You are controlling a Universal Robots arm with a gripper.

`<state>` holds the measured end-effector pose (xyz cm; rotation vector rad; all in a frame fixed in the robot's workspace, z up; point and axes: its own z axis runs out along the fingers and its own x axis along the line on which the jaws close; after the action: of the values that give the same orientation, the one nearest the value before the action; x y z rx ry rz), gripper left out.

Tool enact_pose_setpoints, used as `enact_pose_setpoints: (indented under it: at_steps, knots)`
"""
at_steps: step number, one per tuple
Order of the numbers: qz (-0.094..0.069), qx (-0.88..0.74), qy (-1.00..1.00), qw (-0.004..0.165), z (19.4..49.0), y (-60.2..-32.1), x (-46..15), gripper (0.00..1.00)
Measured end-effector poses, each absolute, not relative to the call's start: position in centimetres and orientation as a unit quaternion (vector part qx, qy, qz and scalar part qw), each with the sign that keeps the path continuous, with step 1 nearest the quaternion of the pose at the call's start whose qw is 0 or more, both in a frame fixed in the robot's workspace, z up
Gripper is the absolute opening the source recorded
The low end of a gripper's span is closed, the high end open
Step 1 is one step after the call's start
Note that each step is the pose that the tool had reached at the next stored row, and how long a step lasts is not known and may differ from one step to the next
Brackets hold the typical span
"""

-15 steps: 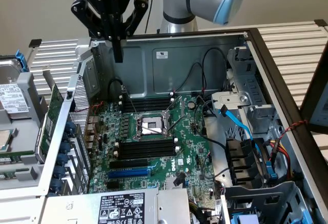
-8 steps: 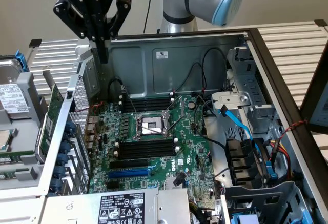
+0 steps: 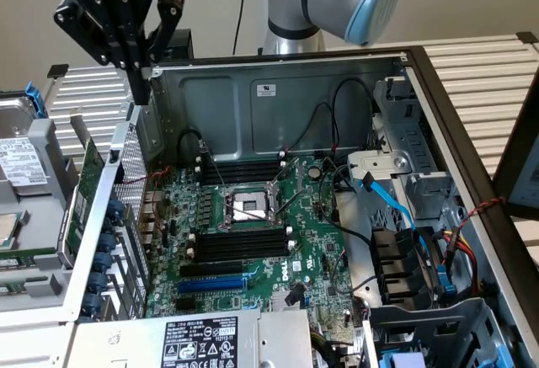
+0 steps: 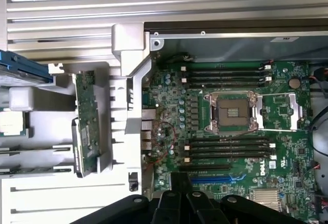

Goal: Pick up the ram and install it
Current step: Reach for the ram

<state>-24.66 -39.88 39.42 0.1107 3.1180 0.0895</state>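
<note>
The ram looks to be the long thin green board (image 3: 84,193) (image 4: 85,124) standing on edge in a grey holder just outside the open computer case, at the exterior view's left. My gripper (image 3: 140,90) (image 4: 179,177) hangs well above it, near the case's back corner. Its black fingers are shut with nothing between them. Inside the case lies the green motherboard (image 3: 316,254) (image 4: 287,155). Black empty memory slots (image 3: 240,170) (image 4: 225,73) run on one side of the open CPU socket (image 3: 244,208) (image 4: 230,112), and more slots (image 3: 240,246) (image 4: 225,149) on the other.
A grey drive cage with a labelled drive (image 3: 21,166) stands at the exterior view's far left. The perforated rear panel (image 3: 128,170) separates the ram from the motherboard. Blue cables (image 3: 396,208) and a drive bay fill the case's right side. A labelled power supply (image 3: 198,343) sits at the front.
</note>
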Motion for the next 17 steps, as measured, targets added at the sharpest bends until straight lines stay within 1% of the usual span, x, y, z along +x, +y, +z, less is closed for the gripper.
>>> enact_pose_setpoints:
  at_steps: [17]
  knots:
    - [0.03, 0.035, 0.999, 0.01, 39.6, -39.9, -30.7, 0.11]
